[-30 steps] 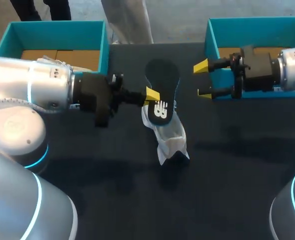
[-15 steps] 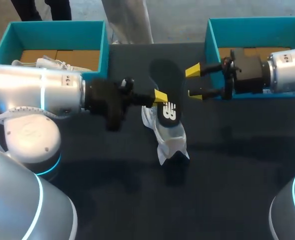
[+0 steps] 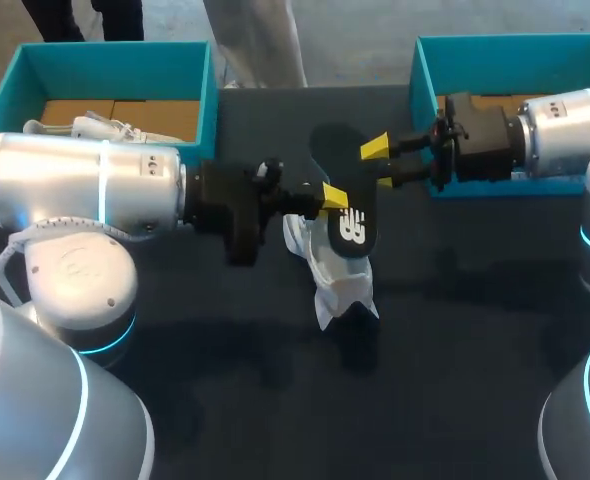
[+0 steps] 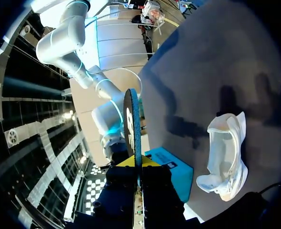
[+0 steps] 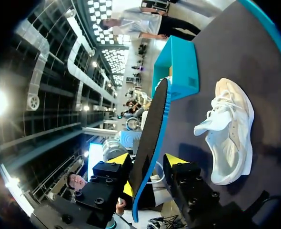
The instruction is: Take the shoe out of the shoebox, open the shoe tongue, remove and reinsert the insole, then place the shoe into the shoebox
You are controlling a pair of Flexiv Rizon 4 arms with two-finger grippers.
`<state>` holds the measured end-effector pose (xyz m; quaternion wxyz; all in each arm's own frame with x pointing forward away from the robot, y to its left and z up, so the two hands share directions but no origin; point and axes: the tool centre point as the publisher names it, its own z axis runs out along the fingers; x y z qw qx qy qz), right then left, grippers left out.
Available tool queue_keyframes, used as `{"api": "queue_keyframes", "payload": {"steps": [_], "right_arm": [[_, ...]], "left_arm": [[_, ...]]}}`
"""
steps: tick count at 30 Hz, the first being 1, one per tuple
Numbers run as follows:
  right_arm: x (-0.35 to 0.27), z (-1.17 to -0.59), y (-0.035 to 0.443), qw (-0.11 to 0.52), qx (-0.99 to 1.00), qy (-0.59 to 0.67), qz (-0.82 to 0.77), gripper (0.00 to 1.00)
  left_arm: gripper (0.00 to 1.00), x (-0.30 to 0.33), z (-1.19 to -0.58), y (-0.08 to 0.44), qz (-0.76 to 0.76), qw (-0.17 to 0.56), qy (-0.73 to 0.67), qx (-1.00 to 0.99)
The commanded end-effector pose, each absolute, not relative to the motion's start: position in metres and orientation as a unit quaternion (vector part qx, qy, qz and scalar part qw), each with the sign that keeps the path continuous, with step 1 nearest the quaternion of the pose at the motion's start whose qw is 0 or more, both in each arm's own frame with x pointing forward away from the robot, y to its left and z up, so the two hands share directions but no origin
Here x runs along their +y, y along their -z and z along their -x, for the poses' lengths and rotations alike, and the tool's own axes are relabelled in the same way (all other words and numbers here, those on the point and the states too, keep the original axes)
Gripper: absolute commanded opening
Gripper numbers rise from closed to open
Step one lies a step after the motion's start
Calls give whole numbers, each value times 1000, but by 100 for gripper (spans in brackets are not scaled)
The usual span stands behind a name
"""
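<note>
Left gripper [image 3: 330,195]: fingers clamped tight on black insole [image 3: 353,228], gripping it from both faces, holding it in air.
Insole hangs well above white shoe [image 3: 340,285].
Shoe rests on dark table [image 3: 475,350], between left shoebox [image 3: 203,90] and right shoebox [image 3: 422,95], outside both.
Right gripper [image 3: 378,165]: fingers spread wide, straddling insole's far end; no two-sided grip visible.
Second white shoe [image 3: 95,128] lies in left shoebox.
</note>
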<state>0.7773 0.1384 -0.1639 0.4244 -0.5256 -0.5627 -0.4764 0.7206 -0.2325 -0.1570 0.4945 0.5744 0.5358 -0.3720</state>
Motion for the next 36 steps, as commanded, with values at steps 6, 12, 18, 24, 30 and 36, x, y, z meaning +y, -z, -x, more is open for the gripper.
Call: {"api": "queue_keyframes", "payload": {"steps": [6,12,18,24,30,36], "right_arm": [[143,-778,162,439,-573,462,516,40],[146,-774,165,447,-572,455,515,38],[152,-773,167,451,-569,458,513,31],[154,-773,168,453,-568,458,513,4],[154,-772,167,450,-568,459,514,0],[153,-774,171,446,-562,463,521,0]], "left_arm": [[0,-234,-723,160,-576,495,373,533],[0,-233,-726,160,-576,496,371,533],[0,-233,-727,162,-573,498,371,534],[0,-235,-727,163,-568,499,373,537],[0,-235,-729,163,-564,498,374,543],[100,-225,-728,165,-557,463,374,579]]}}
